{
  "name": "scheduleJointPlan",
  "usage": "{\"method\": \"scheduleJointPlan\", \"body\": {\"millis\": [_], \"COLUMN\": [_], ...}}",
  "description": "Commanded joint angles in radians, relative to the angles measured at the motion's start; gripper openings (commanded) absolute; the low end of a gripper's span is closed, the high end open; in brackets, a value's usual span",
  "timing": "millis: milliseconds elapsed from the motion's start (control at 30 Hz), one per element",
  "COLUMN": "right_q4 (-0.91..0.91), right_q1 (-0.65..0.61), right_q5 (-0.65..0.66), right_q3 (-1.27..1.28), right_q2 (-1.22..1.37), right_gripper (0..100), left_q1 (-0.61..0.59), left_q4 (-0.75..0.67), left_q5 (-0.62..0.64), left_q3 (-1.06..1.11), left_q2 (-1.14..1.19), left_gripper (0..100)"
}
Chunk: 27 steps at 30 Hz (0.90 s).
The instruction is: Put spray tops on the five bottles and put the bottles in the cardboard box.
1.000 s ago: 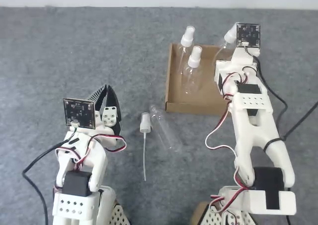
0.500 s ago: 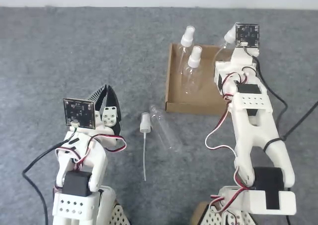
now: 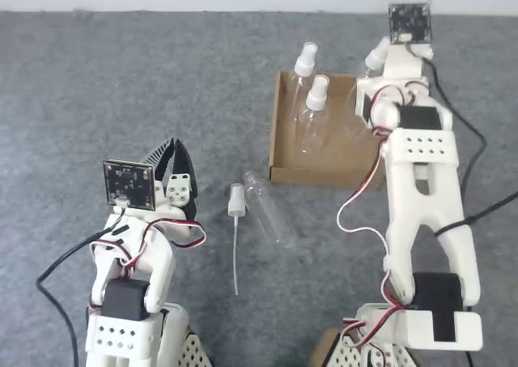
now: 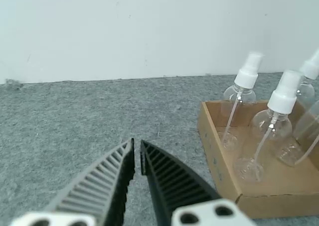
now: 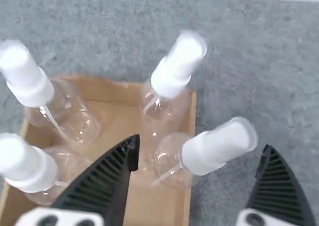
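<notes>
The fifth bottle [image 3: 271, 211] is lying on its side on the worktop [image 3: 121, 83], just in front of the cardboard box [image 3: 277, 128] and outside it, with its neck uncapped. The loose spray top [image 3: 236, 198] is lying just beside this bottle, apart from the neck, and its dip tube is pointing away from the box.

Inside the box, four bottles are each wearing a spray top. Three standing bottles [image 3: 312, 128] are occupying the box's interior. The leaning bottle [image 5: 169, 163] is tilting toward the box wall nearest the right arm.

Status, as a judgement: four of five units are reading as complete. One cap is waiting to be fitted, and that bottle is waiting to be loaded into the box.

Materials:
- The bottles are showing as clear, thin-walled plastic, cylindrical with rounded shoulders.
- The spray tops are showing as white moulded plastic with thin translucent tubes.
- The box is showing as a shallow, open tray of brown cardboard.
- The worktop is wearing a grey, fibrous, felt-like covering.

The right tool [image 5: 199, 147] is hanging over the box with its black ribbed jaws wide apart, one on each side of the leaning bottle's white top. The left tool [image 4: 138, 145] is sitting well to the left of the box with its jaws together, gripping nothing.
</notes>
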Motion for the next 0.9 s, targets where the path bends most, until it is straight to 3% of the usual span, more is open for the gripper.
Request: {"method": "scheduleJointPlan", "body": {"millis": [0, 400, 867], "right_q4": [0.094, 0.305, 0.358], "right_q1": [0.002, -0.013, -0.265], "right_q5": [0.015, 0.014, 0.012], "right_q3": [-0.149, -0.222, 0.292], "right_q2": [-0.073, -0.255, -0.728], "right_gripper": [31.4, 31.4, 31.4], "left_q1": [-0.002, -0.002, -0.011], "left_q4": [-0.032, -0.032, -0.032], "left_q5": [0.011, 0.009, 0.009], "left_q3": [-0.005, -0.005, -0.01], "left_q2": [-0.017, -0.017, -0.017], "left_gripper": [1, 1, 1]}}
